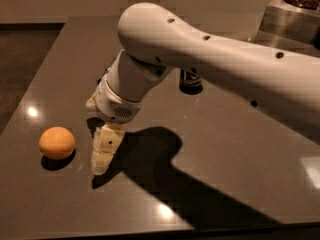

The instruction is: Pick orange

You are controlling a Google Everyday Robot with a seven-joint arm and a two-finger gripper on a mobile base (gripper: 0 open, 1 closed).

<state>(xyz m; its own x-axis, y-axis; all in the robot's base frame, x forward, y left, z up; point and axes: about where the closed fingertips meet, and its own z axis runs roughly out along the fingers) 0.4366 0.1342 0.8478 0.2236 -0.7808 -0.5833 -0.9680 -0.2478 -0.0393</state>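
The orange (57, 142), small, round and orange-yellow, lies on the dark table (60, 54) near its front left. My gripper (104, 151) hangs from the big white arm (210, 59) and points down at the table just to the right of the orange, about a hand's width from it. It does not touch the orange and holds nothing that I can see.
A dark soda can (190, 81) stands behind the arm at mid table. A metal container (292, 19) with brown contents stands at the back right. The table's front edge runs near the bottom of the picture, with the arm's shadow across it.
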